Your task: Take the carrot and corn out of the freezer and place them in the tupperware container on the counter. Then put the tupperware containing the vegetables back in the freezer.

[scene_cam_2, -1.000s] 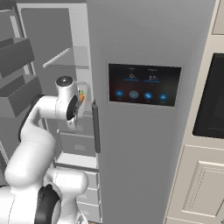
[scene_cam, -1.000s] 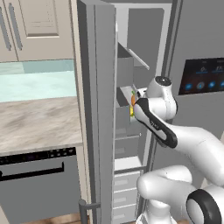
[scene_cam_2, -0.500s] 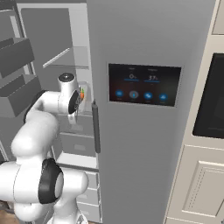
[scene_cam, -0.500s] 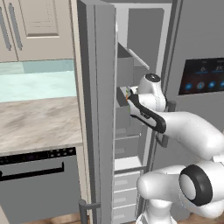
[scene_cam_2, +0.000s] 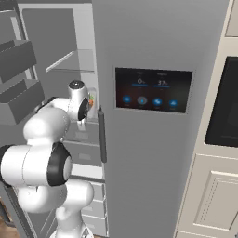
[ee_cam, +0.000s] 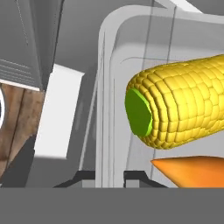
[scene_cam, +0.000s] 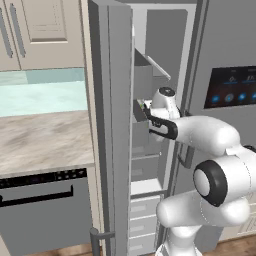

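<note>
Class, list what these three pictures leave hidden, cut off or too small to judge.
- Hand view: the corn, carrot and tupperware container run off the right edge, so their far ends are unseen.
- Right base view: the vegetables are too small to tell apart, partly behind the wrist.

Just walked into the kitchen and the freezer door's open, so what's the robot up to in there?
The white arm is reaching into the open freezer. Its gripper is shut on the rim of the tupperware container, which has the corn and the carrot lying side by side inside it. The container is held inside the freezer compartment and has not been let go.
</note>
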